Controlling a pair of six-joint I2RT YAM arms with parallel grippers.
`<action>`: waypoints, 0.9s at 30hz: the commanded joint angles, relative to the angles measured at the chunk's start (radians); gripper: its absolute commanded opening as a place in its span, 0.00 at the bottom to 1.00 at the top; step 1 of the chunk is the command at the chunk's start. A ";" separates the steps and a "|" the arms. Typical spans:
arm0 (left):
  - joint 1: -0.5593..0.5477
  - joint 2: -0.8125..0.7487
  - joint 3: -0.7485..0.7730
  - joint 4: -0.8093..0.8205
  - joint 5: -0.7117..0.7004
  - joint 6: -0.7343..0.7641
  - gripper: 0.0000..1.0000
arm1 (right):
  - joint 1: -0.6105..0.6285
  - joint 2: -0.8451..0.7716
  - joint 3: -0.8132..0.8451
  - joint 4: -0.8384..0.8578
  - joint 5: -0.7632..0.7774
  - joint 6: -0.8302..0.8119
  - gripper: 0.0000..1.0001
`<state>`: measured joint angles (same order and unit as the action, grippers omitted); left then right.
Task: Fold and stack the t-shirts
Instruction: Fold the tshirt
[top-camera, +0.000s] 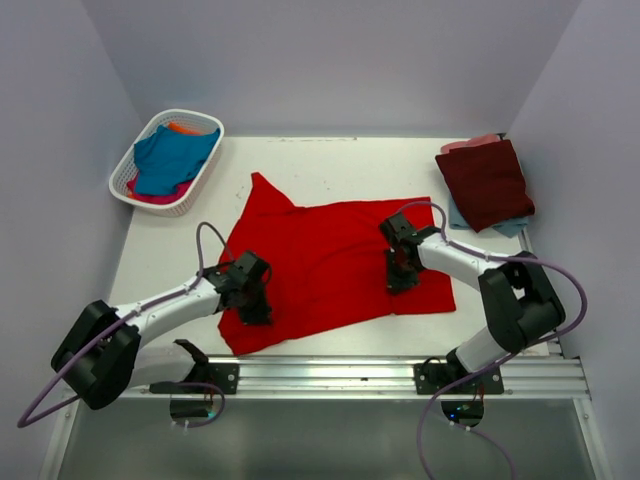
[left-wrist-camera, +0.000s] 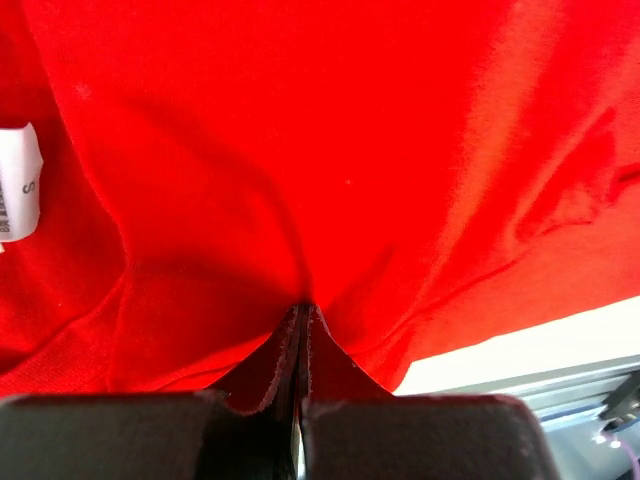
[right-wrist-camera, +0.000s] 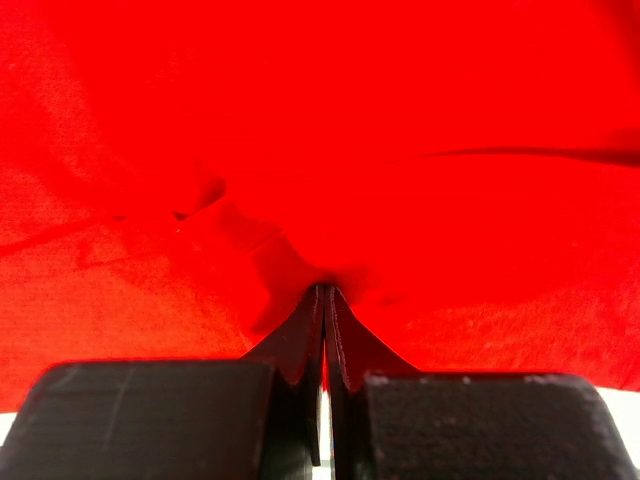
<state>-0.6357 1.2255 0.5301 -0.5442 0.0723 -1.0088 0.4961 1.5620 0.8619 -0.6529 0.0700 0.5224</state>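
- Surface (top-camera: 330, 160): carrying all items below.
- Red t-shirt (top-camera: 320, 250): lying spread at centre, and we are pinching its near edge at two places.
- Maroon t-shirt (top-camera: 487, 183): sitting folded on a pale blue t-shirt (top-camera: 510, 228), far right.
- Basket (top-camera: 128, 178): holding a teal t-shirt (top-camera: 172, 160), far left.
- Left tool (left-wrist-camera: 302, 312): clamping red cloth.
- Right tool (right-wrist-camera: 324, 292): likewise clamping it.

We are judging the first fold to be in hand. Next we are needing to open both tools, letting the red cloth go.
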 joint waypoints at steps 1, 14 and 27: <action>-0.021 -0.017 -0.012 -0.203 -0.015 -0.031 0.00 | -0.008 -0.045 -0.006 -0.079 0.039 -0.009 0.00; 0.117 0.080 0.145 -0.255 -0.212 0.127 0.00 | -0.011 -0.085 -0.018 -0.157 0.163 0.071 0.00; 0.227 0.147 0.137 -0.178 -0.244 0.223 0.00 | -0.016 -0.126 0.008 -0.192 0.209 0.077 0.00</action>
<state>-0.4477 1.3483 0.6704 -0.7601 -0.1093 -0.8425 0.4839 1.4647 0.8467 -0.8154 0.2405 0.5781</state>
